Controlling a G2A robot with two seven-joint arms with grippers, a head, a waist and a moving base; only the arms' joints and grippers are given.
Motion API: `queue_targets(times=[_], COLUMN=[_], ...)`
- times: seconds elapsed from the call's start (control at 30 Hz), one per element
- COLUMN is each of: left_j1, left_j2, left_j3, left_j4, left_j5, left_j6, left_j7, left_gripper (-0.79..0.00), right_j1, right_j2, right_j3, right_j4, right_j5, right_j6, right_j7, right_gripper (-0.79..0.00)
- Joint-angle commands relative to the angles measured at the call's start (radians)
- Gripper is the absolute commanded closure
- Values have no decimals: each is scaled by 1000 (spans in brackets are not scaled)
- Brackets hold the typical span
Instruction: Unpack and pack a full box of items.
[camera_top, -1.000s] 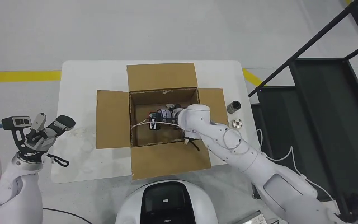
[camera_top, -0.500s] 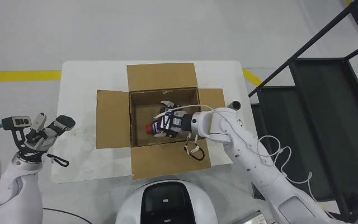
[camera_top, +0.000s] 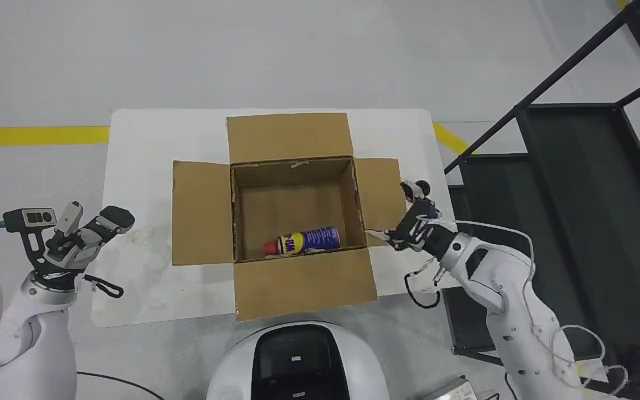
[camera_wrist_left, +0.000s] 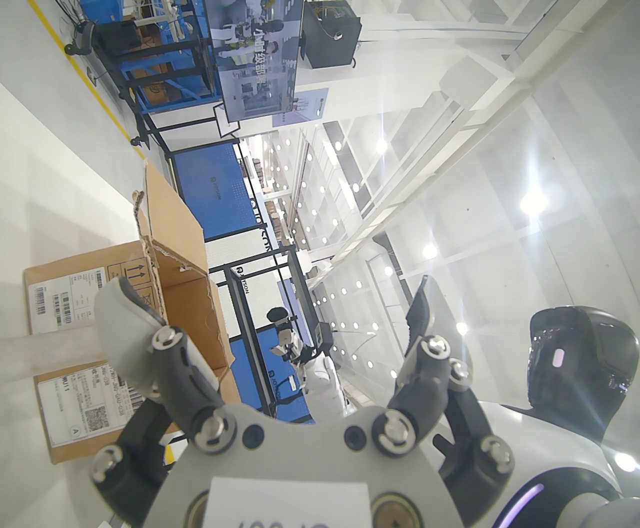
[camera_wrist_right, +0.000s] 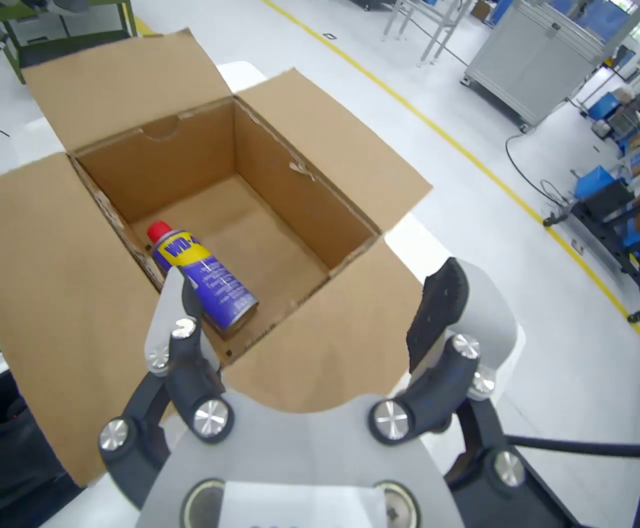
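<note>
- the spray can (camera_top: 303, 241) is lying on its side on the floor of the cardboard box (camera_top: 290, 195), tight along the near wall, red cap pointing left
- the right gripper (camera_top: 405, 228) hangs over the outer edge of the box's right flap (camera_top: 381, 195) with its fingers spread and nothing between them; the left gripper (camera_top: 95, 225) is also spread and empty, right at the table's (camera_top: 150, 150) left edge
- my biggest worry: if that right arm goes back in low, it catches the flap and drags the whole box, since nothing is bracing it
- the can being round and on its side, I'd guess one off-centre nudge sends it rolling across the bare cardboard
- it's also hugging the near wall, so a finger on that side has hardly any gap and could jam into the cardboard
- there's a small cylinder (camera_top: 416, 187) standing just beside the right gripper, easy to knock over on a swing
- the loose cable loop (camera_top: 420, 285) under that arm looks like it could snag the flap corner
</note>
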Motion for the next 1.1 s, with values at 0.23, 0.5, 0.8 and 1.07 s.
queue_targets(times=[0.23,0.5,0.8,1.07], left_j1=[0,0,0,0], left_j2=[0,0,0,0], left_j3=[0,0,0,0], left_j4=[0,0,0,0], left_j5=[0,0,0,0], left_j6=[0,0,0,0], left_j7=[0,0,0,0], left_gripper=[-785,-785,-785,-785], right_j1=[-90,-78,-80,-26], right_j2=[4,4,4,9], right_j3=[108,102,105,122], right_j4=[170,184,177,318], right_j5=[93,97,82,120], right_j6=[57,71,121,116], right_j7=[-45,3,21,72], right_gripper=[-785,-785,-785,-785])
